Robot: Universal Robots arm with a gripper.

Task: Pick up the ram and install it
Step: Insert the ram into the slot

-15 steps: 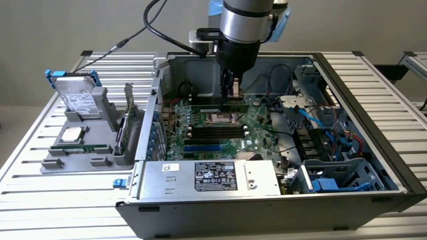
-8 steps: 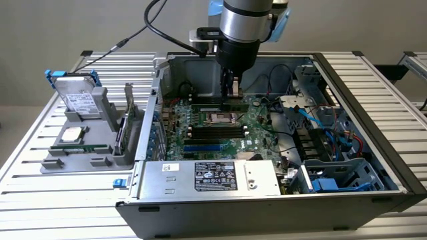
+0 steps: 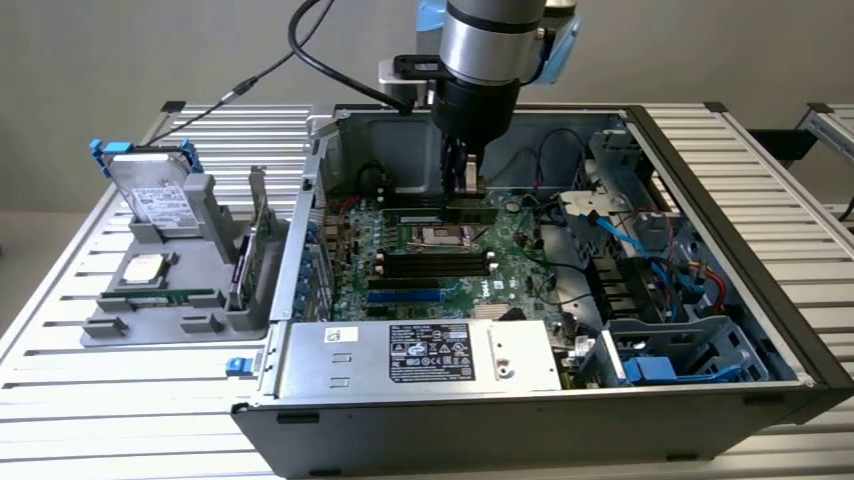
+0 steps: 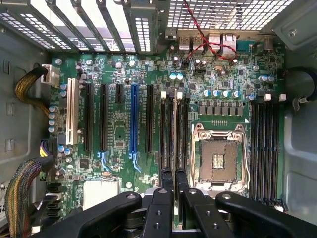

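Slatted metal table (image 3: 107,400), computer case (image 3: 534,440), grey tray (image 3: 134,325)

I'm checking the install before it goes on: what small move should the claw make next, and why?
Probably ease the claw straight down, slowly. It is shut on the memory stick, held on edge in line with the black slots beside the processor socket; how near the stick is to a slot I cannot tell.

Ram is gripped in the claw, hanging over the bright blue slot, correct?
Not the blue slot. The wrist view shows the ram in the claw lined up over the black slots beside the CPU socket; the blue slot sits further off.
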